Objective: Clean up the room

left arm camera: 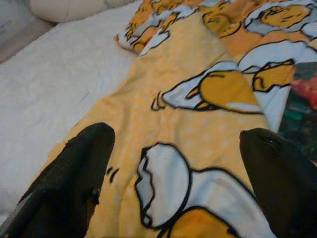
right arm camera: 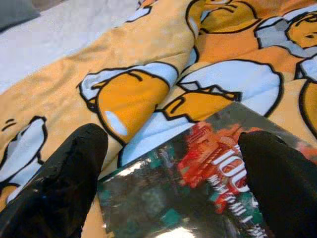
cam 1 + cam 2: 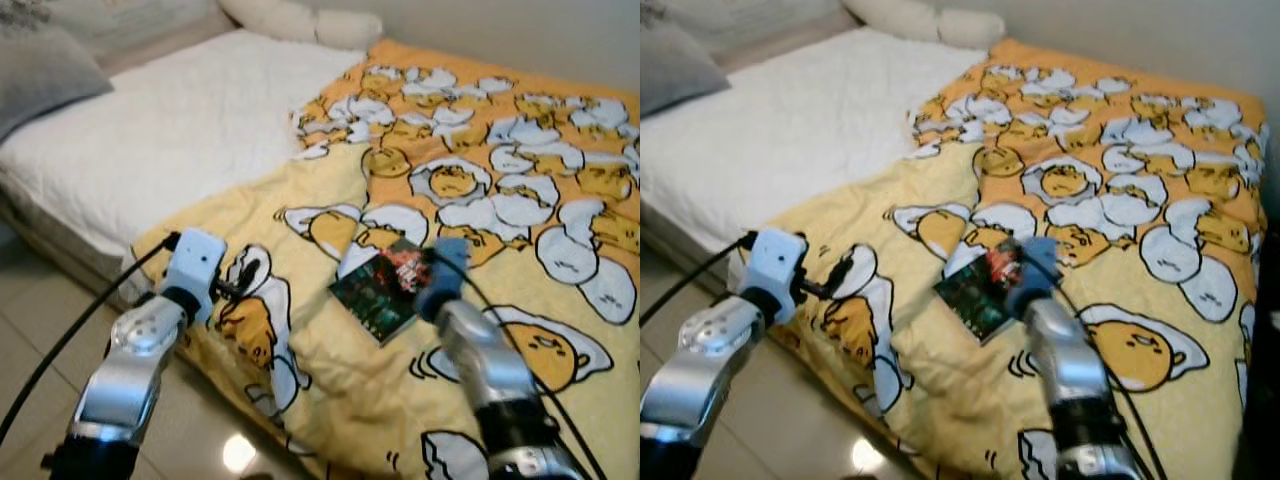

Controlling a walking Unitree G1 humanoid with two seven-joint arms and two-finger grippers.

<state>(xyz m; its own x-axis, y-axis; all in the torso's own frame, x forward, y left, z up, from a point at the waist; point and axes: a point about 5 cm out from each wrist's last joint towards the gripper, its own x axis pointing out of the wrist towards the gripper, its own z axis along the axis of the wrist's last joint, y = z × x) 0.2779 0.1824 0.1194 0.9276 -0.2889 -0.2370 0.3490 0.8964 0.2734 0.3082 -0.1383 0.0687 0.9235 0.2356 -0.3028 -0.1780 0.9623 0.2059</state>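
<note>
A dark magazine (image 3: 383, 288) with white lettering on a red patch on its glossy cover lies flat on a yellow blanket (image 3: 330, 360) printed with egg cartoons, which covers the near and right part of a bed (image 3: 170, 140). The right gripper (image 2: 173, 163) hangs just above the magazine, released, its 2 black fingers (image 2: 64, 183) spread wide to either side of the cover and not touching it as far as the wrist view shows. From the head views the right arm reaches forward over the blanket with its blue-grey wrist over the magazine's right edge. The left gripper (image 1: 178, 178) is released too, its 2 fingers (image 1: 69, 183) well apart above the blanket near the bed's near left corner, with a corner of the magazine showing at the edge of that wrist view. The left part of the bed is bare white mattress cover. A grey pillow (image 3: 40, 70) sits at the far left, and a cream bolster (image 3: 300, 20) lies along the head of the bed by the wall. Pale floor tiles (image 3: 40, 340) show beside the bed, and black cables run along both arms.
</note>
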